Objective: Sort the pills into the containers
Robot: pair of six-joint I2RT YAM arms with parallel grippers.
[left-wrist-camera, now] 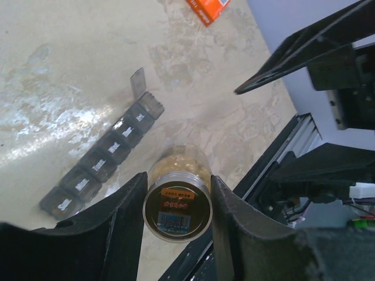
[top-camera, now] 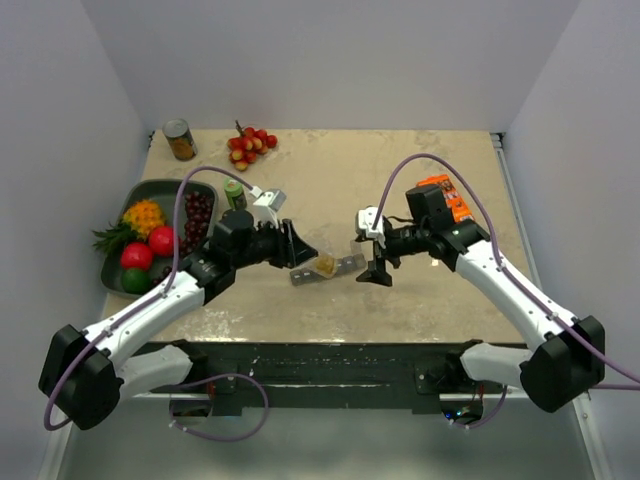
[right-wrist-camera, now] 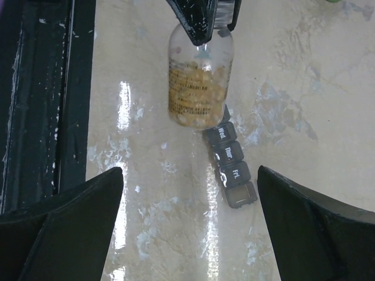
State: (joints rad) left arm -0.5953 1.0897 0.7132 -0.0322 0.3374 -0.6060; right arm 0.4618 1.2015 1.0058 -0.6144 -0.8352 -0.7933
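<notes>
My left gripper (left-wrist-camera: 177, 205) is shut on a small clear bottle (left-wrist-camera: 177, 202), one finger on each side of it, and yellowish-tan pills (right-wrist-camera: 196, 93) show through its wall. The bottle (top-camera: 325, 265) is tilted, base lower than cap, well above the middle of the containers (top-camera: 348, 266), a dark-grey strip of day-labelled compartments (left-wrist-camera: 102, 161). The lid at the strip's far end (left-wrist-camera: 139, 82) stands up. My right gripper (right-wrist-camera: 190, 228) is open and empty, just right of the strip's end (right-wrist-camera: 231, 164). In the top view it (top-camera: 378, 270) sits close beside the bottle.
A dark fruit tray (top-camera: 125, 215) stands at the left edge, with a green-capped bottle (top-camera: 234, 192) beside it. A can (top-camera: 180, 140) and red-yellow berries (top-camera: 250, 145) lie at the back. An orange packet (top-camera: 450, 200) lies under the right arm.
</notes>
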